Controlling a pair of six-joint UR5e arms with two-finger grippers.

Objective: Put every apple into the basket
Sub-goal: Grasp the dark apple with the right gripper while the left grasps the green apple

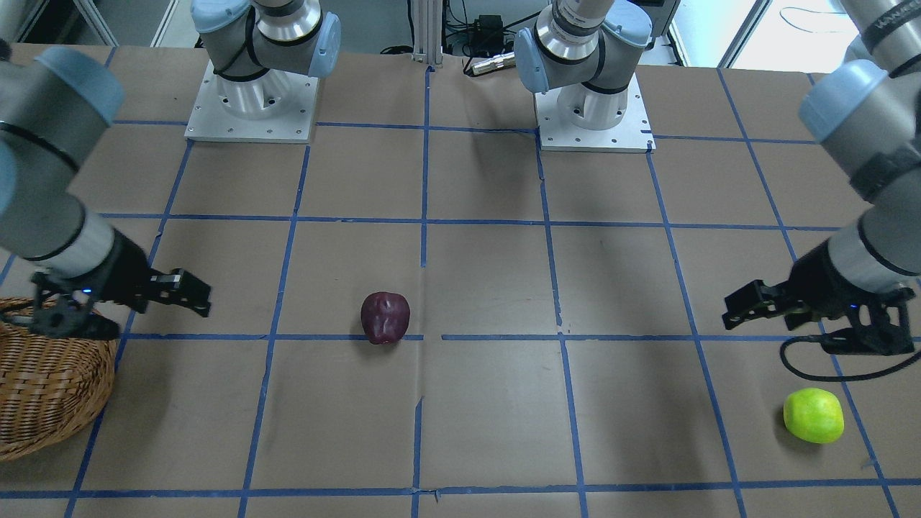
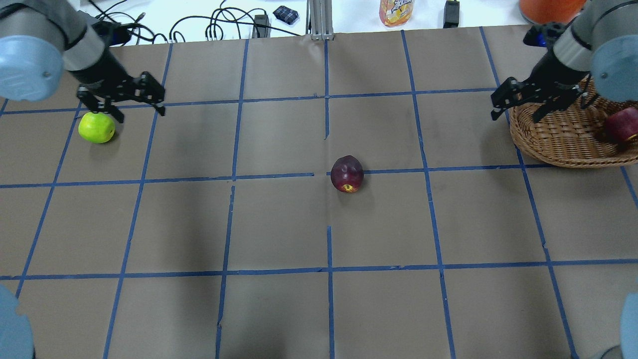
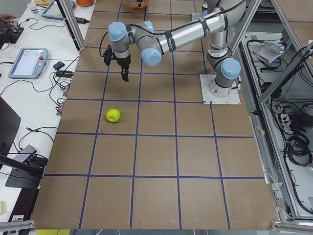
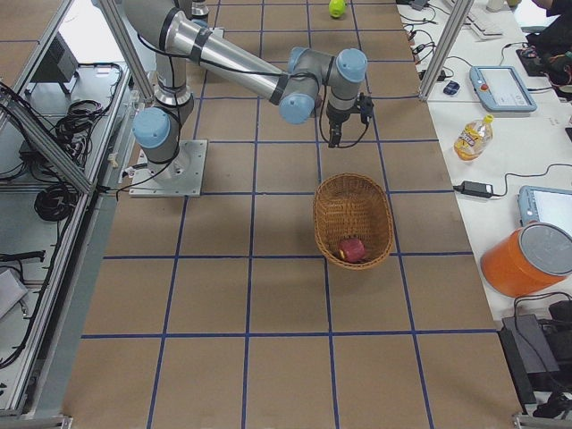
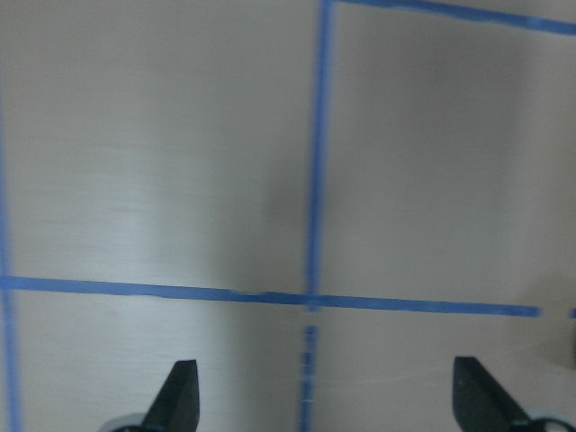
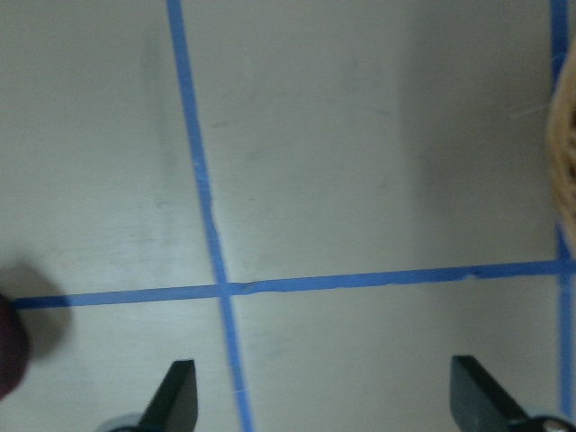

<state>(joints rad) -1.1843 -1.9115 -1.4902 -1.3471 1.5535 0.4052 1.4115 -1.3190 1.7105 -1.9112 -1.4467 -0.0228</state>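
Observation:
The dark maroon apple (image 2: 347,173) sits on the table near the middle and also shows in the front view (image 1: 385,317). The lime green apple (image 2: 96,127) lies at the far left, just beside my left gripper (image 2: 160,102), which is open and empty above the table (image 5: 328,405). The red apple (image 2: 620,124) lies inside the wicker basket (image 2: 558,144) at the far right. My right gripper (image 2: 494,107) is open and empty, hovering just left of the basket's rim. In the right wrist view the maroon apple (image 6: 9,351) shows at the left edge.
Brown table paper with a blue tape grid. The arm bases (image 1: 252,93) stand at the robot's side of the table. Cables, a bottle (image 2: 396,10) and an orange container (image 4: 532,259) lie beyond the table's far edge.

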